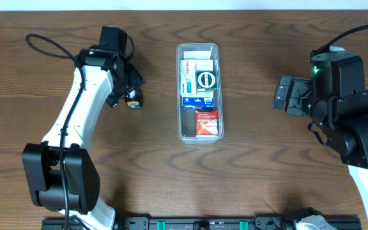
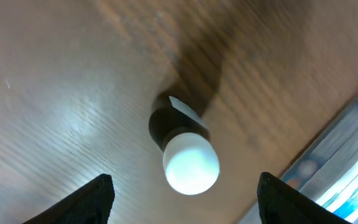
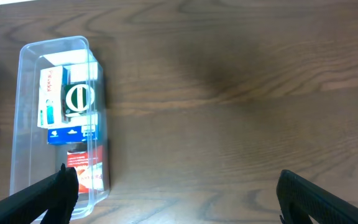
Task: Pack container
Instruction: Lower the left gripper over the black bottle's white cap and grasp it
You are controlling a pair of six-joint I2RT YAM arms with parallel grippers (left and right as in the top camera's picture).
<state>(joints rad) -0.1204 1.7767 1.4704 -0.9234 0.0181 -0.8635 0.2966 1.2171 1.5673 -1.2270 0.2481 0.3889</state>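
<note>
Now the left gripper is hovering over a small white-capped bottle, jaws spread wide and empty to straddle it. It is near the container, which is sitting mid-worktop, part-filled with boxes. The right gripper is idling open-jawed, empty, well apart.

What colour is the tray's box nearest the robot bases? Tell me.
The box is red and white, clearest in the overhead view.
</note>
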